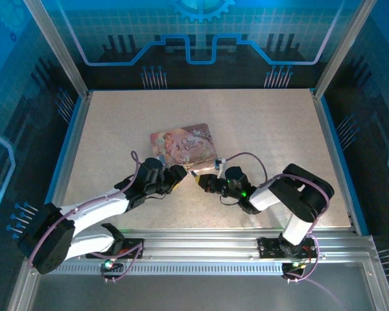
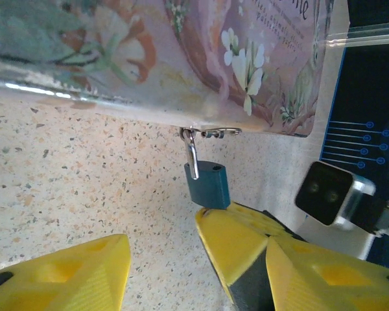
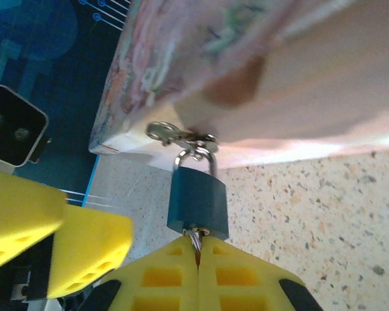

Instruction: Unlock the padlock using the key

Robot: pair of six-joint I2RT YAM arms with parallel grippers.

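The padlock [image 3: 196, 204] hung by its shackle from the small hasp [image 3: 181, 136] on the edge of the pink tin [image 3: 259, 71]. It sat in the middle of the right wrist view, with its keyhole end pointing down the frame. The right gripper [image 3: 198, 256] was clenched on the key [image 3: 194, 238], which ran from the pinched yellow tips straight into the base of the blue body. How deep it sat could not be told. Just left of centre in the top view, the left gripper [image 1: 180, 175] stood with its jaws parted and nothing between them, close beside the lock. The step in hand looked to be turning the key. The lock dangled loosely and would likely twist along with the key, so the left jaws should first close on the body's flat sides to brace it. The right wrist should then roll about the key's own axis with no sideways push, since so thin a sliver might slip or bend.
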